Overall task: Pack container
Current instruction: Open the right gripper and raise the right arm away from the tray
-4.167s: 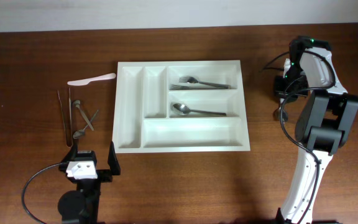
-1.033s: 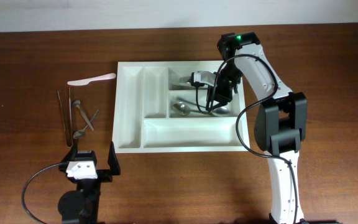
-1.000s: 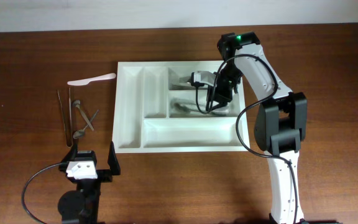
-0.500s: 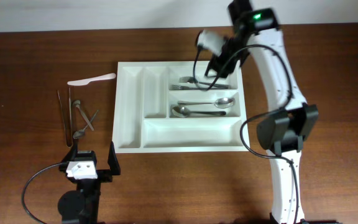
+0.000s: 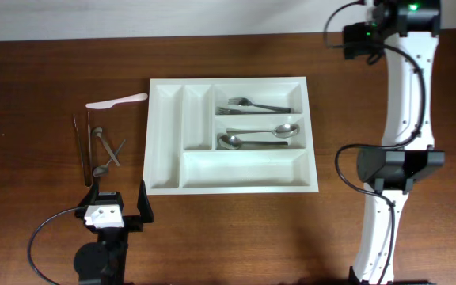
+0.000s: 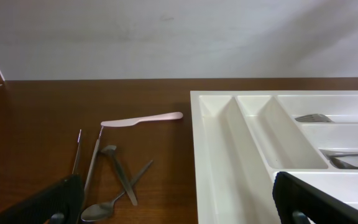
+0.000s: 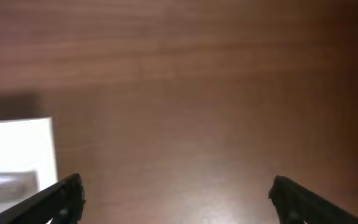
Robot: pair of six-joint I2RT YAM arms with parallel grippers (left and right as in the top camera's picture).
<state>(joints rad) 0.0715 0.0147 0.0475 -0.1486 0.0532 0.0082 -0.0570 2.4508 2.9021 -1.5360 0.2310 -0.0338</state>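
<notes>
Overhead: the container point(image 5: 244, 168) lies on the tabletop point(image 5: 46, 63), two forks point(image 5: 256, 104) in its top long compartment and two spoons point(image 5: 228, 140) in the middle one; a white knife point(image 5: 117, 100) and loose cutlery point(image 5: 100, 149) lie left of it; the left hand point(image 5: 117, 204) sits off its lower-left corner, the right hand point(image 5: 355, 39) beyond its upper-right corner. Left wrist: the left hand stands wide and empty, the container ahead to its right. Right wrist: the right hand is spread wide over bare wood, holding nothing; the container's corner shows at the left edge.

The wooden table point(image 5: 54, 63) carries the container point(image 5: 165, 146), a white knife point(image 5: 117, 100) and loose cutlery point(image 5: 99, 132).
</notes>
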